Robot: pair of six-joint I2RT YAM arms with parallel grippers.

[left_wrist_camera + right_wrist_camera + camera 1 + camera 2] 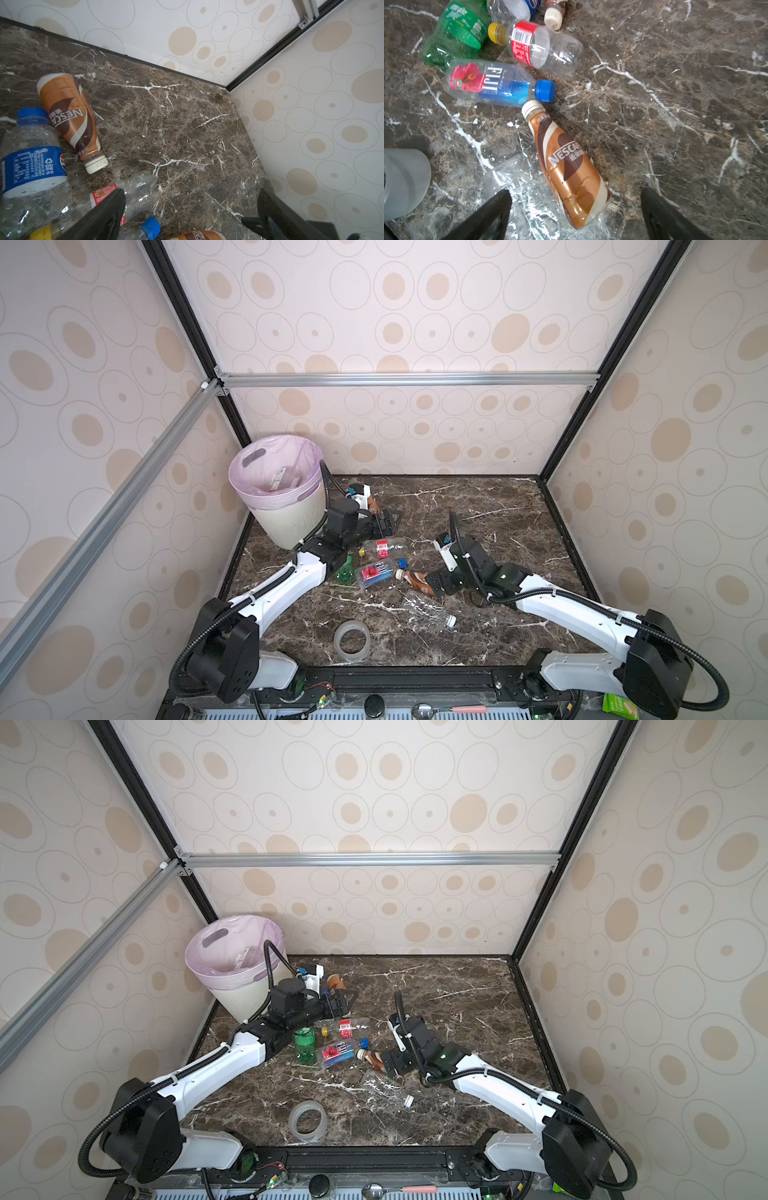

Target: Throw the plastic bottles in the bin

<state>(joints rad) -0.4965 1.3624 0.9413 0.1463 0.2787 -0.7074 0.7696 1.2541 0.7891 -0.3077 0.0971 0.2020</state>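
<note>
The bin (291, 522) stands at the back left with its lilac liner; something lies inside. Several plastic bottles lie in mid-table: a green one (456, 35), a red-labelled one (539, 45), a Fiji one (492, 83), a brown Nescafe one (566, 166) and a crushed clear one (521, 182). My right gripper (575, 207) is open, and the brown bottle's base lies below its fingers, untouched. My left gripper (191, 207) hangs open and empty right of the bin (245, 1002), near a second brown bottle (70, 116) and a blue-labelled Pepsi bottle (33, 166).
A clear tape ring (352, 641) lies near the front edge. Papered walls close in the marble table (498, 531) on three sides. A spoon (432, 709) and small clutter sit past the front rail.
</note>
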